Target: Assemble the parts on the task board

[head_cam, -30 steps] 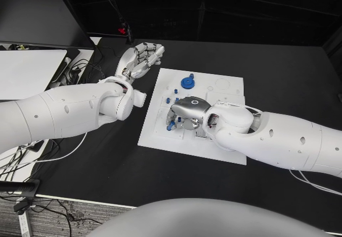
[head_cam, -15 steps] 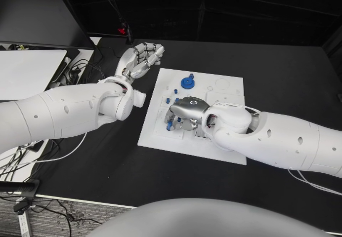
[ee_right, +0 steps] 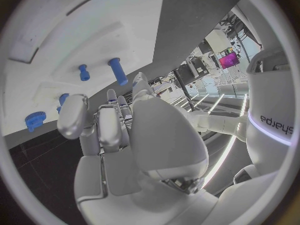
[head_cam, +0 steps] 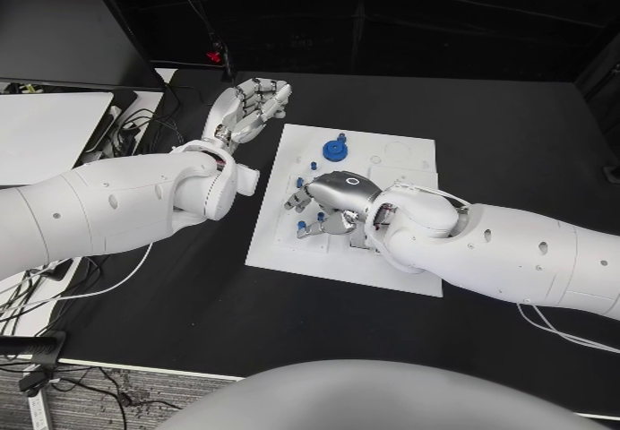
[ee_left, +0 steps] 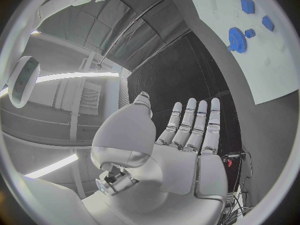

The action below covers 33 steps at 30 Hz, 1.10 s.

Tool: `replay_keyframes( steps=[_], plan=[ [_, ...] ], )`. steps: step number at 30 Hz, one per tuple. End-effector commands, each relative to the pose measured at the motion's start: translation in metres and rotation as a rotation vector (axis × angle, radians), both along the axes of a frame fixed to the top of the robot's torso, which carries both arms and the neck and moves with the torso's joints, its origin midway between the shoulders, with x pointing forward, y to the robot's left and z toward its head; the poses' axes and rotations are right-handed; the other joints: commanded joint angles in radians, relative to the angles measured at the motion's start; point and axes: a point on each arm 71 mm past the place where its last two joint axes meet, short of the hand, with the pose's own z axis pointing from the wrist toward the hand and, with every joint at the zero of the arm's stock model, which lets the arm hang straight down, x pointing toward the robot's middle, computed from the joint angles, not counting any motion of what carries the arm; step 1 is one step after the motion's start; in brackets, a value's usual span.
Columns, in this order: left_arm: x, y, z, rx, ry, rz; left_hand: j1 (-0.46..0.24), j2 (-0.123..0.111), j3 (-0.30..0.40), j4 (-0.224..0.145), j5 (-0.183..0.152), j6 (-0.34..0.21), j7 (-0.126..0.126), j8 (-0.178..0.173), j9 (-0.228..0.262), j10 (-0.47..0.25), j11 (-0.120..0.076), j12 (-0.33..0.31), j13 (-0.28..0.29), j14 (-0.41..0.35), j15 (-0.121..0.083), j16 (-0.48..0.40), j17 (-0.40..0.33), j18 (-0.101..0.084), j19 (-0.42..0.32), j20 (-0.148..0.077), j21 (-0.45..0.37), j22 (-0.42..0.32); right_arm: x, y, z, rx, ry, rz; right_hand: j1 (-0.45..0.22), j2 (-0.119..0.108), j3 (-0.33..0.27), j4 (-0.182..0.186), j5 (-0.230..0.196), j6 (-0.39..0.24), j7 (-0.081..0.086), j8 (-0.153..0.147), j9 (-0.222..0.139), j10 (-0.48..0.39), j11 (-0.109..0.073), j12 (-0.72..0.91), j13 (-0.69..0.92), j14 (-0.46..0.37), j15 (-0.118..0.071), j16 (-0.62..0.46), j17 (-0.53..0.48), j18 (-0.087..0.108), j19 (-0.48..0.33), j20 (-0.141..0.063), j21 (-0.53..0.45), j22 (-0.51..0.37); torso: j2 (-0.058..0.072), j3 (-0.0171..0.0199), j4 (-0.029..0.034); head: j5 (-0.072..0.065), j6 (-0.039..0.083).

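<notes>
The task board (head_cam: 403, 269) is a white plate lying in the middle of the black counter (head_cam: 517, 125), slightly turned so that its far edge leans to the right.

On the far part of the board, towards its left, stands a blue gear-shaped part (head_cam: 336, 149) with a small knob on top. The left wrist view shows the same toothed part (ee_left: 236, 39) with a small round piece (ee_left: 250, 33) just beside it and two blocky blue pieces (ee_left: 247, 5) further along the white surface. Along the board's left side, nearer the middle, several small blue pegs (head_cam: 312, 166) stand or lie close together; some are partly hidden by the right hand.

The right hand (head_cam: 330, 204) rests low over the middle-left of the board, its palm turned down and its fingers curled in towards the pegs. In the right wrist view the fingers (ee_right: 107, 130) are bent together over the board, with a long blue peg (ee_right: 117, 70) and a shorter one (ee_right: 83, 72) lying apart from the fingertips on the white surface. I cannot tell whether the hand pinches anything beneath it.

The left hand (head_cam: 249, 106) hangs above the black counter just off the board's far-left corner, clear of the board. Its fingers (ee_left: 194, 127) are partly curled, side by side, the thumb standing apart, and it holds nothing.

On the counter's far left lie a white panel (head_cam: 46, 125) and a tangle of cables (head_cam: 129, 134).
</notes>
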Motion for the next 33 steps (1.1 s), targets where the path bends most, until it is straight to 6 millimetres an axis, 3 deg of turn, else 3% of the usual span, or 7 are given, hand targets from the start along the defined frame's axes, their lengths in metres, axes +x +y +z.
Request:
replay_keyframes(
  steps=[1,8,15,21,28,30,33],
  plan=[
    [-0.002,-0.003,0.007,-0.021,-0.089,-0.034,0.010,0.002,-0.004,0.000,0.004,-0.007,0.135,0.005,-0.001,-0.006,-0.002,0.006,-0.002,-0.002,-0.004,0.003,-0.001,-0.004,0.005,0.000,0.006,-0.001,0.000,-0.006,0.012,0.239,0.044,-0.022,-0.008,0.010,0.005,-0.006,-0.005,0.002,0.009,0.007,0.003,-0.002,0.003,0.010,0.002,0.005,0.008,-0.001,0.005,0.020,0.002,0.007,0.001,0.002,0.000,0.0012,0.0003,-0.010,0.000],
    [-0.002,-0.004,0.007,-0.025,-0.085,-0.036,0.010,0.002,-0.004,0.000,0.004,-0.008,0.135,0.005,-0.001,-0.007,-0.002,0.007,-0.002,-0.002,-0.004,0.004,-0.001,-0.004,0.005,0.000,0.006,-0.001,-0.005,-0.055,0.019,0.448,0.276,-0.114,-0.050,0.033,0.001,-0.002,0.003,0.020,0.028,0.034,0.010,0.003,0.018,0.052,0.009,-0.044,0.025,-0.056,-0.104,0.041,-0.057,0.022,-0.102,-0.060,-0.006,-0.0038,0.0058,-0.058,0.007],
    [0.000,-0.007,0.006,-0.039,-0.075,-0.031,0.011,0.002,-0.005,0.000,0.004,-0.008,0.135,0.005,-0.001,-0.007,-0.002,0.007,-0.002,-0.002,-0.004,0.004,-0.002,-0.004,0.005,0.000,0.006,-0.002,-0.012,-0.106,0.019,0.513,0.524,-0.148,-0.156,0.079,-0.050,-0.001,0.095,-0.053,0.040,0.066,0.011,-0.048,0.031,0.140,0.040,-0.326,0.045,-0.297,-0.509,0.101,-0.333,0.044,-0.477,-0.270,-0.017,-0.0123,0.0023,-0.113,0.018],
    [0.000,-0.008,0.004,-0.042,-0.069,-0.032,0.011,0.002,-0.005,0.000,0.005,-0.008,0.135,0.005,-0.001,-0.007,-0.002,0.007,-0.002,-0.002,-0.004,0.004,-0.002,-0.004,0.005,0.000,0.006,-0.002,-0.017,-0.141,0.018,0.533,0.604,-0.242,-0.231,0.104,-0.113,0.000,0.109,-0.135,0.036,0.116,0.020,-0.065,0.026,0.339,0.155,-0.538,0.061,-0.380,-0.532,0.097,-0.493,0.062,-0.626,-0.340,-0.024,-0.0146,-0.0023,-0.157,0.023],
    [-0.001,-0.007,0.001,-0.043,-0.062,-0.029,0.011,0.002,-0.005,0.000,0.005,-0.008,0.135,0.005,-0.001,-0.007,-0.002,0.007,-0.002,-0.002,-0.004,0.004,-0.002,-0.004,0.005,0.000,0.006,-0.002,-0.024,-0.179,0.020,0.557,0.619,-0.408,-0.300,0.155,-0.205,-0.008,0.121,-0.252,0.012,0.345,0.064,-0.246,-0.002,1.073,0.651,-0.588,0.048,-0.333,-0.514,0.103,-0.484,0.060,-0.714,-0.413,-0.028,-0.0141,-0.0060,-0.212,0.023],
    [-0.001,-0.007,0.001,-0.043,-0.060,-0.028,0.011,0.002,-0.005,0.000,0.005,-0.008,0.135,0.005,-0.001,-0.007,-0.002,0.007,-0.002,-0.002,-0.004,0.004,-0.002,-0.004,0.005,0.000,0.006,-0.002,-0.026,-0.186,0.020,0.556,0.625,-0.451,-0.338,0.167,-0.222,0.001,0.129,-0.261,0.005,0.378,0.067,-0.061,-0.015,1.217,0.851,-0.554,0.040,-0.269,-0.481,0.106,-0.459,0.045,-0.685,-0.393,-0.028,-0.0146,-0.0077,-0.218,0.024],
    [-0.002,-0.004,0.000,-0.043,-0.057,-0.027,0.011,0.002,-0.005,0.000,0.005,-0.008,0.135,0.005,-0.001,-0.007,-0.002,0.007,-0.002,-0.002,-0.004,0.004,-0.002,-0.004,0.005,0.000,0.006,-0.002,-0.029,-0.192,0.018,0.541,0.648,-0.512,-0.398,0.179,-0.258,-0.006,0.151,-0.291,0.004,0.447,0.065,0.314,-0.024,1.430,1.249,-0.100,0.023,0.146,0.271,0.090,-0.359,0.027,-0.492,-0.245,-0.027,-0.0167,-0.0151,-0.226,0.023]
  ],
)
